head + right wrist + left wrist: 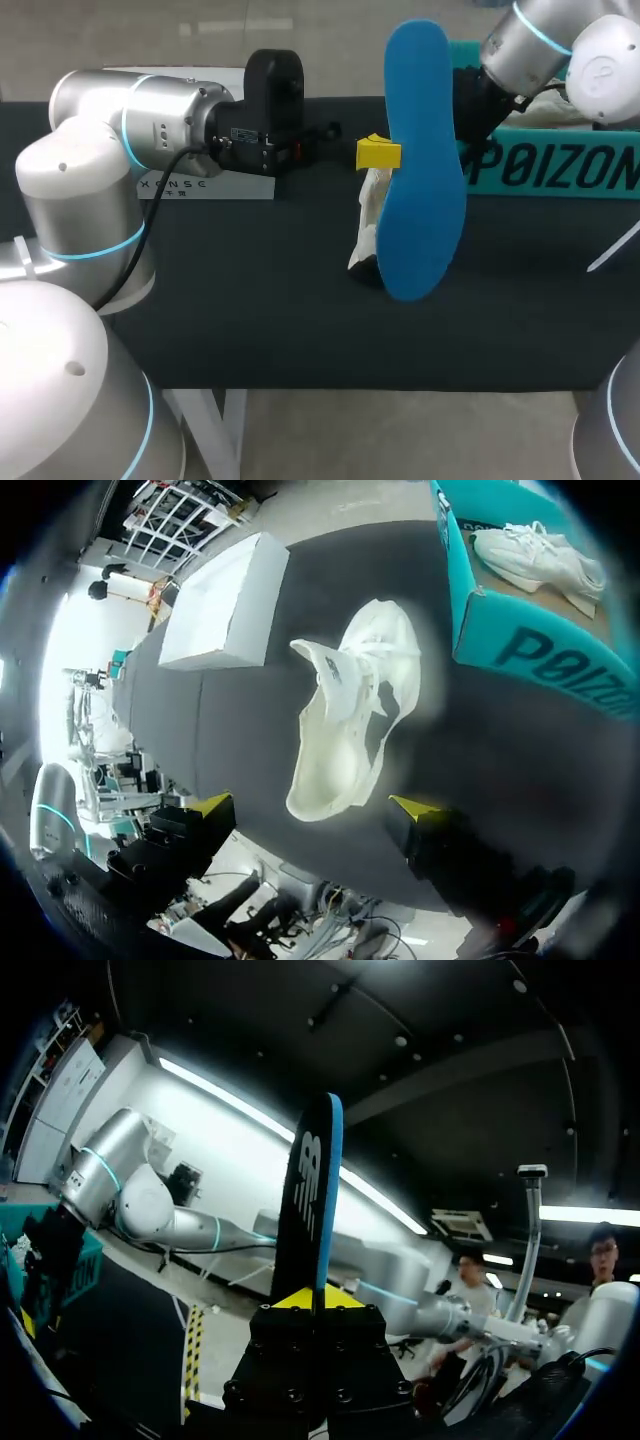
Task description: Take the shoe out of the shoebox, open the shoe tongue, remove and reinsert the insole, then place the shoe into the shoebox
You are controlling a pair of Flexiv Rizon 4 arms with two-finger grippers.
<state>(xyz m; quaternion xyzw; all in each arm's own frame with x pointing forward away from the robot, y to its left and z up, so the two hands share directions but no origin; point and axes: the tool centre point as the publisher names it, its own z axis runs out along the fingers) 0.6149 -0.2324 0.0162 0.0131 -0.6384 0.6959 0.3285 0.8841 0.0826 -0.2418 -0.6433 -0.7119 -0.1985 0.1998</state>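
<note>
My left gripper (378,153) is shut on the edge of a blue insole (422,165) and holds it upright above the table. The left wrist view shows the same insole (310,1185) standing on edge out of that gripper (318,1298). A white shoe (350,720) lies on the dark table with its tongue pulled open. My right gripper (312,807) hangs open above the shoe and touches nothing. In the head view the insole hides most of the shoe (366,225) and the fingers of my right arm (530,45).
The teal shoebox (540,660) stands at the back right (560,170) with a second white shoe (540,555) inside. A white box (225,605) lies at the back left, partly behind my left arm (200,185).
</note>
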